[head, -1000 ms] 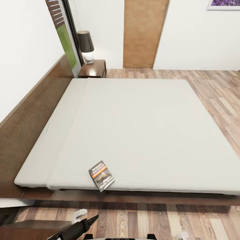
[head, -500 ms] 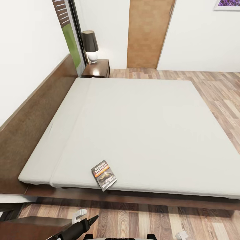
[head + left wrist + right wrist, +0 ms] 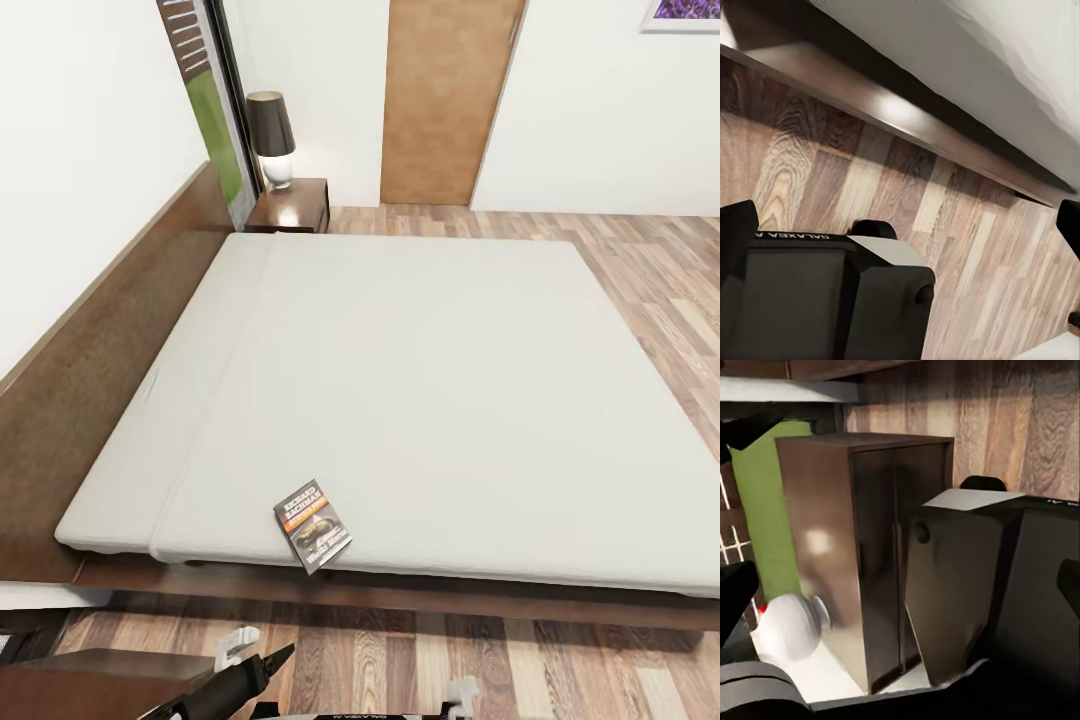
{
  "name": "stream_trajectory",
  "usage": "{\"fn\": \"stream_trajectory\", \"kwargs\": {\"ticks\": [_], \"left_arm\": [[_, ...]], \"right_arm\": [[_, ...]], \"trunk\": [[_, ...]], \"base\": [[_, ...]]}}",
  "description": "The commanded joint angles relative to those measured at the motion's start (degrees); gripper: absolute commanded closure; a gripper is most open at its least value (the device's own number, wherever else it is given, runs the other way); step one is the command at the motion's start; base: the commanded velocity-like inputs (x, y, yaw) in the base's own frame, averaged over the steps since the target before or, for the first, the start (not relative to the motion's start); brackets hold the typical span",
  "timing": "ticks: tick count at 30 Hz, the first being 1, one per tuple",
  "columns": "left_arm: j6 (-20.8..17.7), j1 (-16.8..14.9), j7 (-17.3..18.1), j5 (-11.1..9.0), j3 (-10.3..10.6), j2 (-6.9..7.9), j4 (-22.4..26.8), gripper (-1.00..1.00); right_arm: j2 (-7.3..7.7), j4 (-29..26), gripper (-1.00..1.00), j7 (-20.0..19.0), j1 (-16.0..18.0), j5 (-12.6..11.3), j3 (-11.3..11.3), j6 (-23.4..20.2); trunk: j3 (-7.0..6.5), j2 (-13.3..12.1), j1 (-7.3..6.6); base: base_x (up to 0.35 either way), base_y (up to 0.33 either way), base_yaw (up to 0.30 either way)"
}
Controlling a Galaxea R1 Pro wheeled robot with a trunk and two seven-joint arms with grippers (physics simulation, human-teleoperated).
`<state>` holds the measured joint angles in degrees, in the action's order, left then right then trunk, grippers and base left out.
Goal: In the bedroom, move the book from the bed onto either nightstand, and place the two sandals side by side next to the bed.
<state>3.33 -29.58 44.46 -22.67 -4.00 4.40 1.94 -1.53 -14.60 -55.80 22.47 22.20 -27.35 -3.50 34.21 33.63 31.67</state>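
Dark grey paperback book (image 3: pixel 312 526) lying flat at the near edge of the off-white bed (image 3: pixel 430 380), well apart from the nightstand (image 3: pixel 292 206) beside the headboard. Left tool (image 3: pixel 250 652) low over the wood floor (image 3: pixel 400 660), fingers spread, grasping nothing. Right tool's state: fingers spread, grasping nothing.

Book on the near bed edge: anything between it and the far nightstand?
Nothing visible. The book lies at the near edge of the bed; between it and the nightstand by the headboard is bare mattress. A lamp stands on the nightstand's far left part; the rest of the top shows bare.
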Motion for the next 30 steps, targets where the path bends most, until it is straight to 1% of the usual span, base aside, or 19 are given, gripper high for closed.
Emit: {"fn": "stream_trajectory", "kwargs": {"ticks": [1,3,4,6,7,8,10,11,14,18,21,22,24,25,27,28,30], "left_arm": [[0.32,-0.03,0.21,0.46,-0.42,0.09,-0.05,-1.00],[0.29,-0.03,0.25,0.43,-0.46,0.26,0.04,-1.00],[0.29,-0.03,0.26,0.40,-0.46,0.34,0.09,-1.00],[0.28,-0.03,0.30,0.37,-0.48,0.67,0.14,-1.00],[0.28,-0.03,0.31,0.37,-0.50,0.77,0.14,-1.00],[0.28,-0.03,0.34,0.33,-0.50,0.95,0.17,-1.00],[0.27,-0.03,0.35,0.29,-0.49,1.06,0.22,-1.00],[0.27,-0.03,0.35,0.28,-0.48,1.09,0.23,-1.00],[0.27,-0.03,0.36,0.31,-0.48,1.12,0.25,-1.00],[0.27,-0.03,0.36,0.34,-0.48,1.14,0.26,-1.00],[0.27,-0.03,0.36,0.35,-0.48,1.14,0.26,-1.00],[0.29,-0.03,0.36,0.35,-0.48,1.14,0.26,-1.00],[0.28,-0.03,0.36,0.35,-0.48,1.14,0.30,-1.00],[0.28,-0.03,0.36,0.35,-0.48,1.14,0.31,-1.00],[0.31,-0.03,0.36,0.35,-0.48,1.14,0.31,-1.00],[0.30,-0.03,0.36,0.35,-0.48,1.14,0.32,-1.00],[0.32,-0.03,0.36,0.34,-0.46,1.14,0.34,-1.00]], "right_arm": [[-1.04,-0.85,-1.00,-0.29,0.05,0.13,-0.50,-0.37],[-2.05,-1.61,-1.00,-0.14,0.16,-1.42,-0.51,-0.37],[-2.31,-1.79,-1.00,0.07,0.21,-2.80,-0.51,-0.37],[-2.73,-1.97,-1.00,0.48,0.31,-6.40,-0.47,-0.37],[-2.86,-2.01,-1.00,0.56,0.32,-7.40,-0.46,-0.37],[-3.21,-2.10,-1.00,0.69,0.38,-10.24,-0.44,-0.37],[-3.85,-2.15,-1.00,0.77,0.58,-13.50,-0.43,-0.37],[-4.08,-2.16,-1.00,0.79,0.67,-14.45,-0.43,-0.37],[-4.82,-2.18,-1.00,0.83,0.77,-15.62,-0.43,-0.37],[-5.61,-2.22,-1.00,0.86,0.83,-16.12,-0.43,-0.30],[-5.79,-2.22,-1.00,0.87,0.91,-16.49,-0.43,-0.29],[-5.86,-2.21,-1.00,0.87,0.94,-17.30,-0.43,-0.28],[-6.01,-2.20,-1.00,0.87,0.98,-20.55,-0.43,-0.28],[-6.03,-2.19,-1.00,0.85,0.98,-21.56,-0.41,-0.28],[-6.08,-2.19,-1.00,0.81,0.99,-25.54,-0.37,-0.31],[-6.09,-2.19,-1.00,0.80,0.99,-27.17,-0.36,-0.31],[-6.10,-2.19,-1.00,0.84,0.99,-29.10,-0.35,-0.30]], "trunk": [[0.05,0.06,0.02],[0.05,0.06,0.02],[0.05,0.06,0.02],[0.05,0.06,0.02],[0.05,0.06,0.02],[0.05,0.06,0.02],[0.05,0.06,0.02],[0.05,0.06,0.02],[0.05,0.06,0.02],[0.05,0.06,0.02],[0.05,0.06,0.02],[0.05,0.06,0.02],[0.05,0.06,0.02],[0.05,0.06,0.02],[0.05,0.06,0.02],[0.05,0.06,0.02],[0.05,0.06,0.02]], "base": [[0.000,0.000,0.000],[0.000,0.000,0.000],[0.000,0.000,0.000],[0.000,0.000,0.000],[0.000,0.000,0.000],[0.000,0.000,0.000],[0.000,0.000,0.000],[0.000,0.000,0.000],[0.000,0.000,0.000],[0.000,0.000,0.000],[0.000,0.000,0.000],[0.000,0.000,0.000],[0.000,0.000,0.000],[0.000,0.000,0.000],[0.000,0.000,0.000],[0.000,0.000,0.000],[0.000,0.000,0.000]]}}
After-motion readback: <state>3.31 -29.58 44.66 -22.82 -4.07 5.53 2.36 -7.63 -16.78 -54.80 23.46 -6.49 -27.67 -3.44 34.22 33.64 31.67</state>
